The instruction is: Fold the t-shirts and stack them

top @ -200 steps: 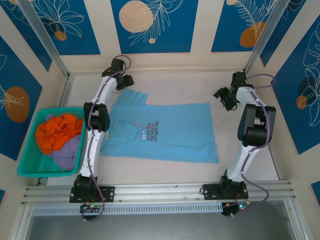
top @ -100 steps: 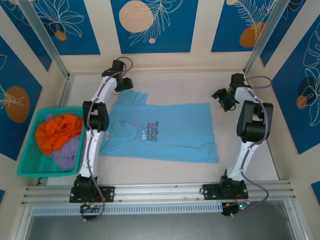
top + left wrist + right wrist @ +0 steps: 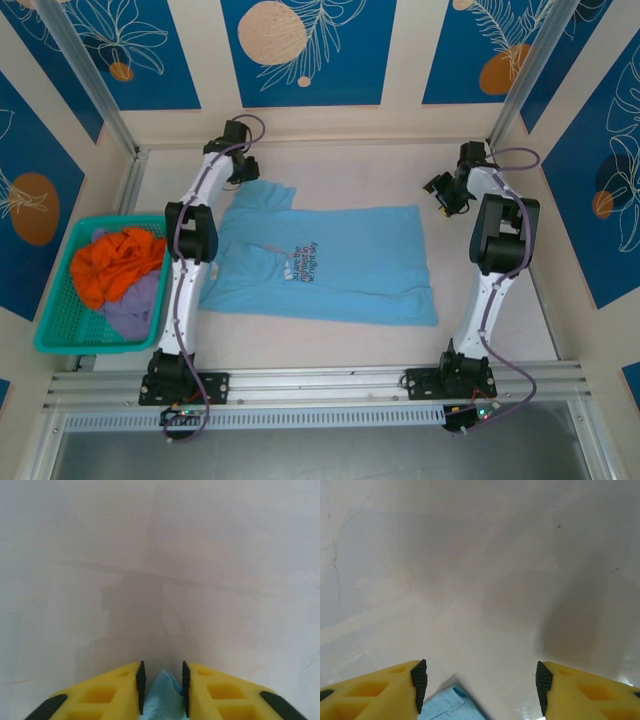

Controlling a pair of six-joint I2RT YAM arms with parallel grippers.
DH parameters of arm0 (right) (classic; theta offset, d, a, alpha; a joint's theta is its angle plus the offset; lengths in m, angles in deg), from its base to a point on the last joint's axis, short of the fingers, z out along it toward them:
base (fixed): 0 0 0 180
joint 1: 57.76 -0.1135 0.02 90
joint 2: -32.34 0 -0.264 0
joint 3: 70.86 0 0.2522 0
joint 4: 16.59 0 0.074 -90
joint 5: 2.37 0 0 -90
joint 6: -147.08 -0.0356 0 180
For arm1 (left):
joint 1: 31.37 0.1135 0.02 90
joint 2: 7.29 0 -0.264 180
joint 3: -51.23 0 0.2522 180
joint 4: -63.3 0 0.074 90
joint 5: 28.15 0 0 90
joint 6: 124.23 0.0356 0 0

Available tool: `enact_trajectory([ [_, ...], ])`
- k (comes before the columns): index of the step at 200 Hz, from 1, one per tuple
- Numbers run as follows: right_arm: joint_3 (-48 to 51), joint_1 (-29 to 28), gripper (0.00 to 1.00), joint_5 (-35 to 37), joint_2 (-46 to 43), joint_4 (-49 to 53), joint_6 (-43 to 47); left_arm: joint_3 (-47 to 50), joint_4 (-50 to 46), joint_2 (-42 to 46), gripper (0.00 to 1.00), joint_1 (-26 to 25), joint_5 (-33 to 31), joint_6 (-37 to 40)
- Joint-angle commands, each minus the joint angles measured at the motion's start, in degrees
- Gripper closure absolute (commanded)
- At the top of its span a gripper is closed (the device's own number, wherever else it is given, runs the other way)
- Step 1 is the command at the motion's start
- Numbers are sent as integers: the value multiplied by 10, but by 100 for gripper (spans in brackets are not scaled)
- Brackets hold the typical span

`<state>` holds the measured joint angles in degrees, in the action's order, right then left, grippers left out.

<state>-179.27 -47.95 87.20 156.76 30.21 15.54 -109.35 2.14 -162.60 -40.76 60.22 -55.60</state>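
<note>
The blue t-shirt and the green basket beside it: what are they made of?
The sky-blue t-shirt looks like soft matte knit cloth, probably cotton: it lies flat with gentle wrinkles. The teal basket looks like rigid plastic, going by its moulded mesh walls.

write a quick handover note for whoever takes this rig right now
Left claw: closing on the far left corner of the light blue t-shirt.
Right claw: open at the shirt's far right corner, nothing gripped.
The shirt lies spread flat on the table, print up. Orange cloth and lavender cloth sit bunched in the teal basket at the left.
Done: shirt laid out.
Left: no fold made, nothing stacked.
</note>
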Motion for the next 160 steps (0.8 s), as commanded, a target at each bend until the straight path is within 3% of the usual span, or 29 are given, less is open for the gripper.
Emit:
enact_trajectory([
  [1, -32, -7, 40, -7, 25, 29, -8, -3, -34, 0, 78, -3, 4, -1],
  [65, -90, -15, 47, -13, 73, 58, -3, -5, -15, -2, 87, -3, 20, -15],
  [88, -110, -24, 51, -25, 88, 70, 5, -5, -10, -2, 94, -4, 22, -20],
  [114, -97, -39, 54, -24, 82, 69, 5, -5, -8, 0, 100, -4, 21, -23],
  [160, -51, -52, 58, -21, 61, 54, 4, -5, -7, 2, 100, -7, 20, -30],
])
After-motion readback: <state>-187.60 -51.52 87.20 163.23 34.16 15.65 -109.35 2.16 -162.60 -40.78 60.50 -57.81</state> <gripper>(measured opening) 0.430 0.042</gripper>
